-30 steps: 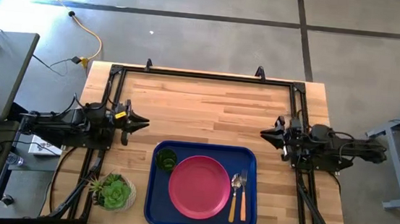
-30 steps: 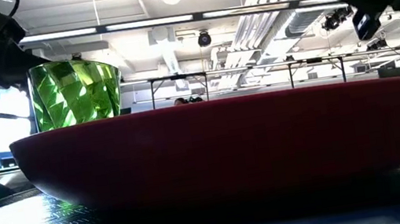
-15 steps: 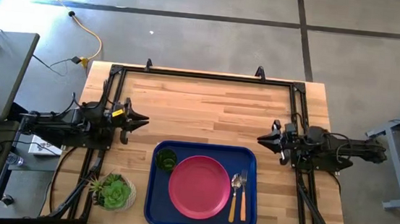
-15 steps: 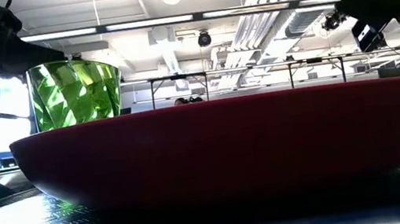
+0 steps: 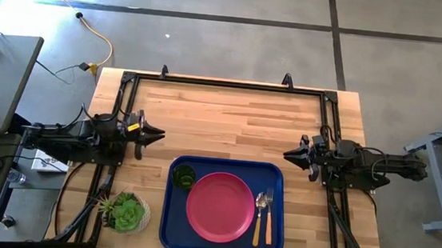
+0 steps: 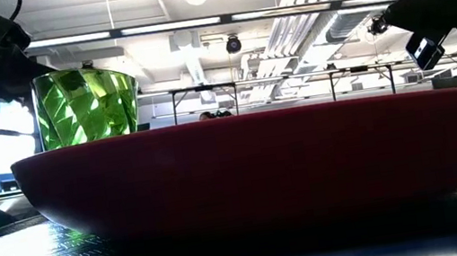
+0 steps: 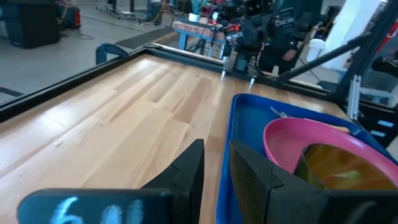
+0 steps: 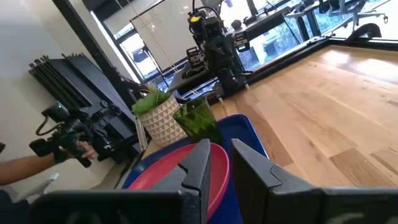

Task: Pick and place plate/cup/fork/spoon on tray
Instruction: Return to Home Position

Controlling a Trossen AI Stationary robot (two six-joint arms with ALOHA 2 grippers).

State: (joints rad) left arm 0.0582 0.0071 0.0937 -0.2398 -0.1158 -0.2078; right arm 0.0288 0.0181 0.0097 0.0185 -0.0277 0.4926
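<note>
High view straight down; low view pressed against plate [image 6: 253,170]; wrist views share tray [image 7: 231,155].

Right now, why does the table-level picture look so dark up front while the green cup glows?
Low view: bright ceiling lights and windows sit behind, so the plate close to the lens turns to a dark red silhouette, while light passes through the translucent cup. High view: even light, with glare on the floor at the top left corner.

Wooden worktop [image 5: 230,117] with a black frame along its edges. Directly on it: the tray [image 5: 170,228] near the front edge, and a potted succulent [image 5: 123,211] beside the tray.
</note>
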